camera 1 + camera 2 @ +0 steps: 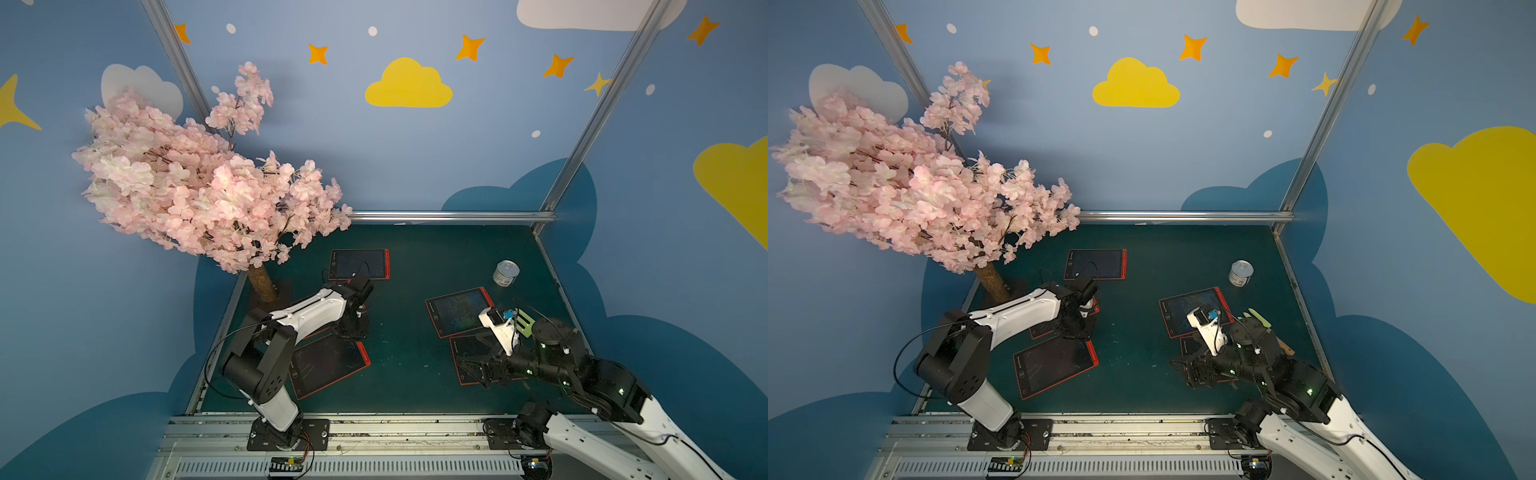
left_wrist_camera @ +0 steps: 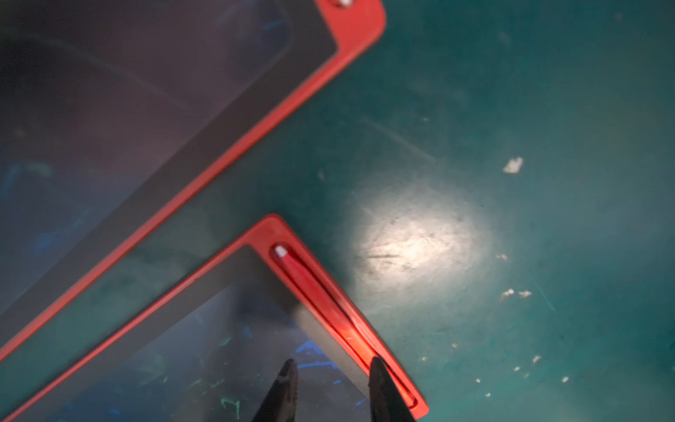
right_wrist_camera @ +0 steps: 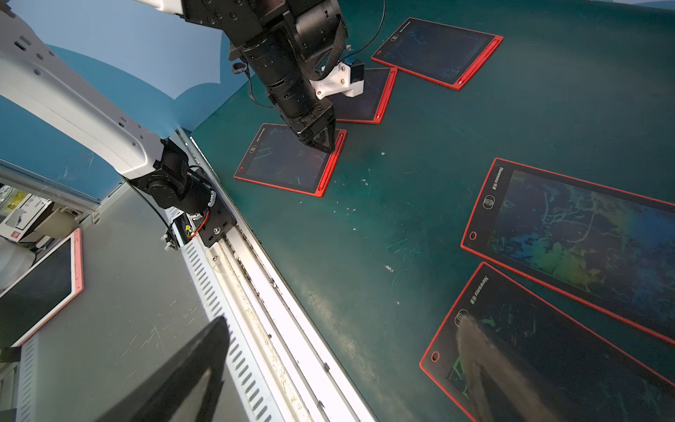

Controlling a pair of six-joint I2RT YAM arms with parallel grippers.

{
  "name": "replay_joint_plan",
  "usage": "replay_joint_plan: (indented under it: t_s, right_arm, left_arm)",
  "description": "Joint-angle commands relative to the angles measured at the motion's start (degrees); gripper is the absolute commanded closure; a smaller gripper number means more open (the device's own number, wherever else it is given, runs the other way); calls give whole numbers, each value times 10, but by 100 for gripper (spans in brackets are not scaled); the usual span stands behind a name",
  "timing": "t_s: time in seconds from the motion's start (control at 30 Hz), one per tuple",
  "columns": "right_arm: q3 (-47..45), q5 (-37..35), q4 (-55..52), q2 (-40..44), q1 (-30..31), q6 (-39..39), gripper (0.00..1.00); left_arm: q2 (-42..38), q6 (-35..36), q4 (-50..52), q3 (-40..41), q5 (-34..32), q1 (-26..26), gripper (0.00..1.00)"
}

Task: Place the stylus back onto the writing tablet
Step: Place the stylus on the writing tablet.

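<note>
A red stylus (image 2: 317, 292) with a white tip lies in the slot along the red edge of a dark writing tablet (image 2: 175, 358). My left gripper (image 2: 334, 365) hovers over that edge, open. One finger stands over the screen and the other overlaps the slot, with nothing held between them. In both top views the left gripper (image 1: 354, 329) (image 1: 1076, 328) points down at the far corner of the near-left tablet (image 1: 328, 368). My right gripper (image 3: 339, 350) is open wide and empty, low over the near-right tablet (image 1: 471, 357).
Other red-framed tablets lie at the back left (image 1: 359, 264), under the left arm (image 3: 365, 98) and at centre right (image 1: 459, 311). A small tin can (image 1: 506, 273) stands at the back right. A pink blossom tree (image 1: 199, 187) overhangs the left corner.
</note>
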State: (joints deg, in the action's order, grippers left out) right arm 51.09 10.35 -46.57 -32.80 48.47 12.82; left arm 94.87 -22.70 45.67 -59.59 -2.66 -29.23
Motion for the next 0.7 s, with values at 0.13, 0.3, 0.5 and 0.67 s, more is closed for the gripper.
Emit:
replay_joint_plan:
  t_s: [0.13,0.3,0.5,0.67]
  right_arm:
    - [-5,4,-1,-2,0,-4,4]
    - [-5,4,-1,-2,-1,-3,4]
    - [-5,4,-3,-3,0,-3,4]
    - [-6,2,-2,-3,-1,-2,4]
  left_arm:
    - [-25,-11,42,-15,-58,-5,34]
    - [-23,-9,46,-15,-65,-13,1]
    - [4,-8,57,-21,-98,-15,1]
    - [12,-6,58,-18,-107,-17,1]
